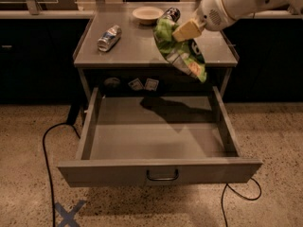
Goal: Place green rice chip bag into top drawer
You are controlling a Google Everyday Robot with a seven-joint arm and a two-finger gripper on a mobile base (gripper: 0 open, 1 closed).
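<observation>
The arm was stretched out from the top right. Its end effector (pixel 175 33) pinched the bag (pixel 187 56), which hung over the table (pixel 132 48) edge, above the open drawer (pixel 156 141)

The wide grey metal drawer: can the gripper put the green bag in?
Probably yes. The gripper, shut on the crinkly light-green chip bag, hangs at the front of the grey table, and the wide grey metal drawer stands pulled out just below.

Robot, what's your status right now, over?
Gripper shut on green rice chip bag, above front edge of table. Bag dangling over open top drawer. Nothing in the way.
</observation>
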